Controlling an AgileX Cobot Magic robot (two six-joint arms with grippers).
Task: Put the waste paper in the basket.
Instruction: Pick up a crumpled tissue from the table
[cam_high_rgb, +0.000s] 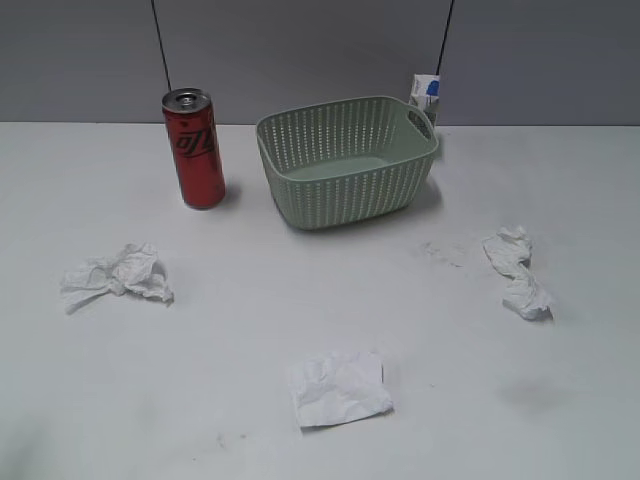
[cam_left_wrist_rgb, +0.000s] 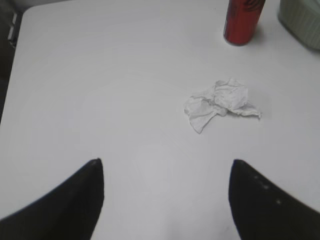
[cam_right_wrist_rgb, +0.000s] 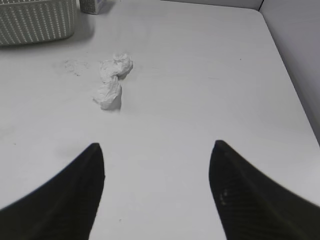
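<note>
While a red can (cam_high_rgb: 195, 148) flanks it, the basket (cam_high_rgb: 347, 160) sits unobstructed.

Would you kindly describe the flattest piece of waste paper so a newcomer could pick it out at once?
Start at the green basket at the back of the table, then come straight toward the near edge. There lies the flat paper, alone in the middle. Unlike the crumpled wad on the left and the twisted wad on the right, it is squarish and nearly flat.

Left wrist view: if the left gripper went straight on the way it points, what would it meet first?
Probably bare white table. The open left gripper aims left of the crumpled white paper wad and the red drink can; depth is unclear.
</note>
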